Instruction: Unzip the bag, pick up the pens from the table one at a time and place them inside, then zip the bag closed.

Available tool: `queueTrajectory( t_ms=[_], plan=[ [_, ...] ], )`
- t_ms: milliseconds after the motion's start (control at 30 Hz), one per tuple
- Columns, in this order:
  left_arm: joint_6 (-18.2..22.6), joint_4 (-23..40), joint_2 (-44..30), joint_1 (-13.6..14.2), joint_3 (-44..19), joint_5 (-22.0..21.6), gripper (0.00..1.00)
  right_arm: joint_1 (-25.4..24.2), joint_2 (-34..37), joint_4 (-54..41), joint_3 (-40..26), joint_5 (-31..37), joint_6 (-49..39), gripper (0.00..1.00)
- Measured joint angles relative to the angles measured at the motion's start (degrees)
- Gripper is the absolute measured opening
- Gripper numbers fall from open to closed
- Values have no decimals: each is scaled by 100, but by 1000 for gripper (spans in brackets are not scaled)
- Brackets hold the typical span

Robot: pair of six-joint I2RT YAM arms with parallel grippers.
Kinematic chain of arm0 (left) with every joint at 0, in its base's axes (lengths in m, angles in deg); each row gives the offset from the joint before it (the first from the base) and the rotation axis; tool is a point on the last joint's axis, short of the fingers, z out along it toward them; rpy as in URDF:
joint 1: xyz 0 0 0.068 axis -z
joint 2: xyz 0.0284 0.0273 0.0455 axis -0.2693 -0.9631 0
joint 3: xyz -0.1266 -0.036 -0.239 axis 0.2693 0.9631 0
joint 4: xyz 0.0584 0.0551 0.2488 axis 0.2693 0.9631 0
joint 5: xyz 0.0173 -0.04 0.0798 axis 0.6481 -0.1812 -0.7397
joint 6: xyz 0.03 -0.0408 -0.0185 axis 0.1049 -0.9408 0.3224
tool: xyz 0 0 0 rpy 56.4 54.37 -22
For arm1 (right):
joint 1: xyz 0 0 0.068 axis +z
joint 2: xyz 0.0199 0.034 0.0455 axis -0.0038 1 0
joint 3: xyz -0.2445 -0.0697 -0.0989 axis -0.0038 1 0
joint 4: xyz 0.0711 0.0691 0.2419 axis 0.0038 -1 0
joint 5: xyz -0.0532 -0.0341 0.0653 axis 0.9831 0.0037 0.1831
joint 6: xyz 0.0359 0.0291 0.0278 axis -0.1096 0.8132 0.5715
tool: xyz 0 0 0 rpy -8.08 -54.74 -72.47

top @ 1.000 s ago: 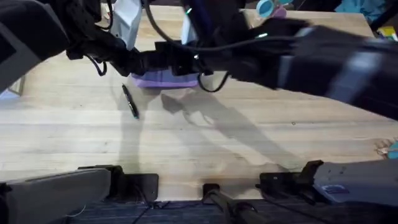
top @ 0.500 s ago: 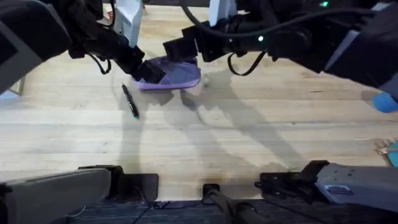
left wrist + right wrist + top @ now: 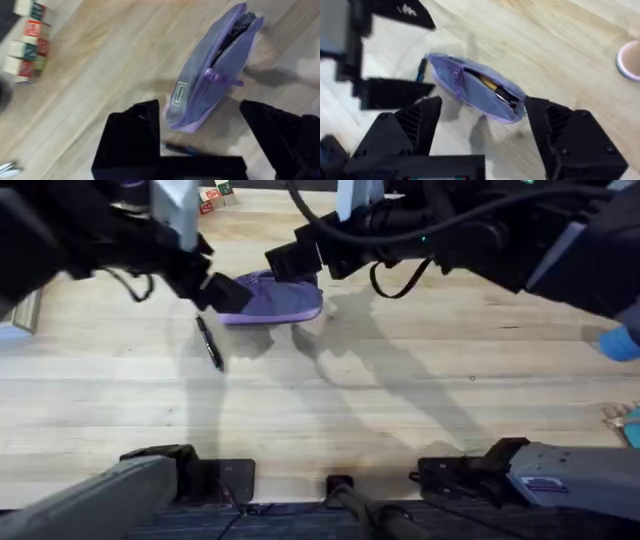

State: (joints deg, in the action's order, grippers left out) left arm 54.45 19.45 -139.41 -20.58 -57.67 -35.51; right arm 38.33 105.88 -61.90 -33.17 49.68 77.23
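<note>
Bag: the lavender bag (image 3: 275, 298) lies on the counter (image 3: 400, 400) in the upper middle of the overhead frame. In the right wrist view (image 3: 477, 90) its zipper is partly open and dark and yellowish items show inside. In the left wrist view (image 3: 212, 85) a purple zipper pull hangs at its side seam.

Pen: one thin black pen (image 3: 209, 343) lies on the counter just below and left of the bag, apart from it, slanting down to the right. In the left wrist view it shows at the bottom, between the fingers (image 3: 182, 148).

Left gripper: the left gripper (image 3: 205, 275) hangs at the bag's left end; its fingers (image 3: 132, 135) are spread wide and hold nothing.

Right gripper: the right gripper (image 3: 290, 260) hangs over the bag's upper edge; its fingers (image 3: 410, 125) are spread wide with the bag seen between them, not gripped.

In the way: both dark arms cross the upper frame and cover the bag's top edge.

Around: lettered wooden blocks (image 3: 27, 42) sit at the upper left of the left wrist view, well apart from the bag. A pink round rim (image 3: 629, 60) shows at the right edge of the right wrist view.
</note>
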Motion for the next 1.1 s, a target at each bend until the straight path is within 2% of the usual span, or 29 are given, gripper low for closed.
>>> queueTrajectory(
  t_ms=[100, 200, 467, 567, 667, 800, 1033, 1100],
  plan=[
    [339, 105, 296, -309, -2, 31, 993, 0, 84, -298, -307, -132, -330, 995],
    [765, 284, 378, -685, -3, 220, 993, 0, 288, -705, -901, -211, -605, 995],
    [1968, 802, 363, -1835, -4, 1136, 992, 2, 1235, -2460, -2991, -385, -1578, 995],
    [2361, 1004, 363, -2245, -4, 1377, 994, 0, 1534, -2917, -3501, -623, -1861, 995],
    [2588, 1105, 332, -2552, -4, 1517, 993, -4, 1711, -3180, -3760, -798, -2078, 995],
    [2718, 1114, 189, -2706, -4, 1567, 993, -11, 1779, -3265, -3787, -861, -2222, 995],
    [2799, 1192, 127, -2713, -4, 1644, 994, -11, 1788, -3160, -3793, -863, -2299, 995],
    [2803, 1228, 127, -2711, -4, 1648, 994, -11, 1788, -3160, -3793, -863, -2314, 954]
  ],
)
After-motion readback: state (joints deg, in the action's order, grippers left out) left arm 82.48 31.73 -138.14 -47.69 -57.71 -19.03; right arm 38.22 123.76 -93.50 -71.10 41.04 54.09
